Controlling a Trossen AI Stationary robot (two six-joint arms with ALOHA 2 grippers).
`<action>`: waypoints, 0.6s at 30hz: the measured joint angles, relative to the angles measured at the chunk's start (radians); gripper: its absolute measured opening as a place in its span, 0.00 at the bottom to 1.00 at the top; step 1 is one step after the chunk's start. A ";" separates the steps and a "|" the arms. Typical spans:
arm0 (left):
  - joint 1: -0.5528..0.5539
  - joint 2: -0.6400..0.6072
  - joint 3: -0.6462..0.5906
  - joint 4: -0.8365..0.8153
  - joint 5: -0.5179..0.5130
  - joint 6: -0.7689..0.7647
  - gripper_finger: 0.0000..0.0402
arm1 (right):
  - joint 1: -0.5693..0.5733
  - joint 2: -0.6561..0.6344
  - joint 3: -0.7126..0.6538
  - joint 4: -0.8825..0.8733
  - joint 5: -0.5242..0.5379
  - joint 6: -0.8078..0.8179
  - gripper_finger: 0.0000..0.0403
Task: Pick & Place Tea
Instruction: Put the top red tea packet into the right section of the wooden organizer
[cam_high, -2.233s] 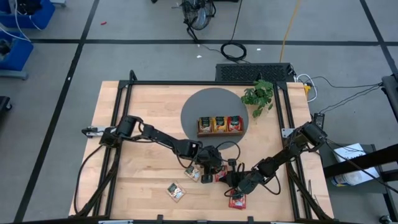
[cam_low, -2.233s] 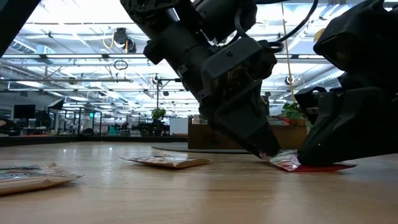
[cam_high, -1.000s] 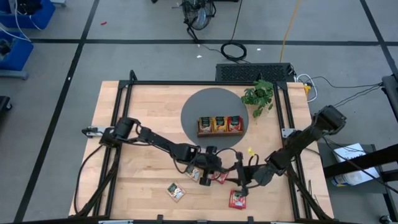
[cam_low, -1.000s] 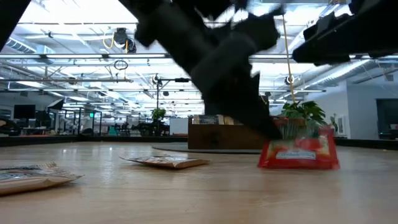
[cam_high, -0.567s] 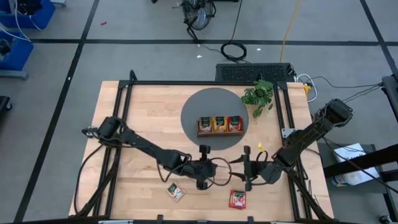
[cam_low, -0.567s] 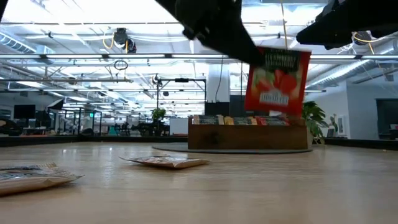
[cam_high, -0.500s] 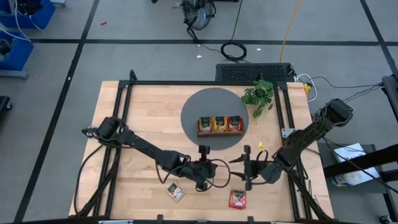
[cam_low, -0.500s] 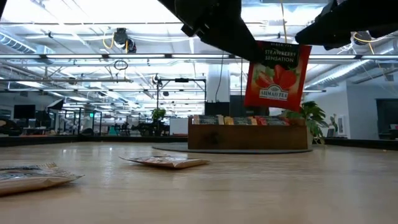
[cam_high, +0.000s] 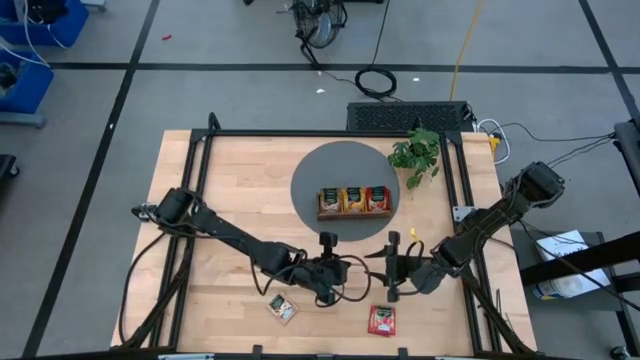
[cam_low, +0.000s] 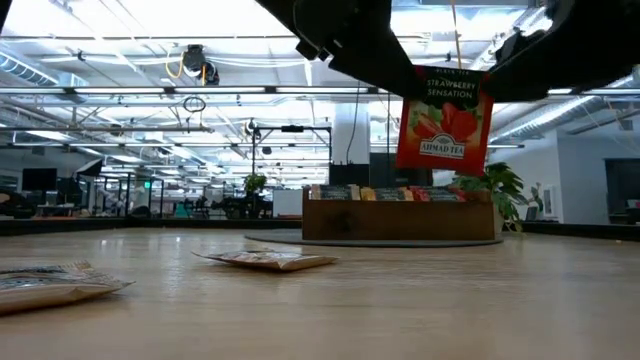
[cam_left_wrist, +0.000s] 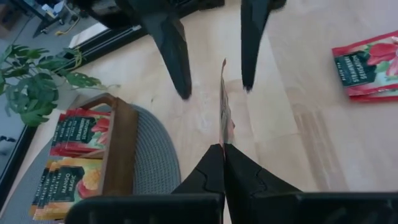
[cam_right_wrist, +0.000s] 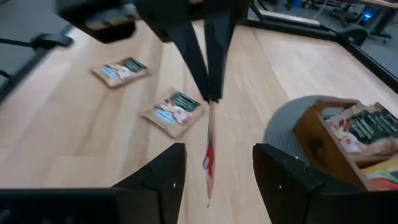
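Observation:
A red strawberry tea sachet (cam_low: 443, 120) hangs in the air with my left gripper (cam_left_wrist: 223, 148) shut on it, above the table's near middle (cam_high: 352, 270). My right gripper (cam_right_wrist: 217, 149) is open and faces it from the right. Its two fingers (cam_left_wrist: 177, 56) stand on either side of the edge-on sachet (cam_left_wrist: 224, 106) without touching it. A second red sachet (cam_high: 382, 320) and a beige one (cam_high: 283, 307) lie flat near the front edge. Another beige sachet (cam_right_wrist: 174, 112) lies flat close by. The wooden tray (cam_high: 354, 200) holds further sachets. My left gripper pinches the red sachet's upper corner (cam_low: 407, 76) between its two shut fingers (cam_left_wrist: 239, 171). The fingers slant down from the table's left. The sachet hangs upright below them, clear of the table, its printed face toward the near edge.
The tray stands on a round grey mat (cam_high: 325, 172) at the far middle, with a green plant (cam_high: 418, 152) to its right. A black frame (cam_high: 200, 150) runs along the table's edges. Bare wood lies at the left and near left.
My left gripper has risen with the red sachet. The sachet lay flat on the table and now hangs clear at about the height of the tray's top. It has swung a little and settled upright between my right gripper's fingers.

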 joint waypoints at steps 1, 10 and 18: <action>0.001 0.000 0.000 0.001 0.000 0.000 0.01 | -0.007 0.007 0.000 0.000 0.000 0.005 0.41; 0.003 0.000 0.000 0.000 0.002 -0.003 0.00 | -0.065 0.032 0.001 0.035 -0.055 0.012 0.19; 0.004 0.000 0.000 -0.002 0.010 0.000 0.01 | -0.074 0.032 0.002 0.062 -0.112 -0.050 0.01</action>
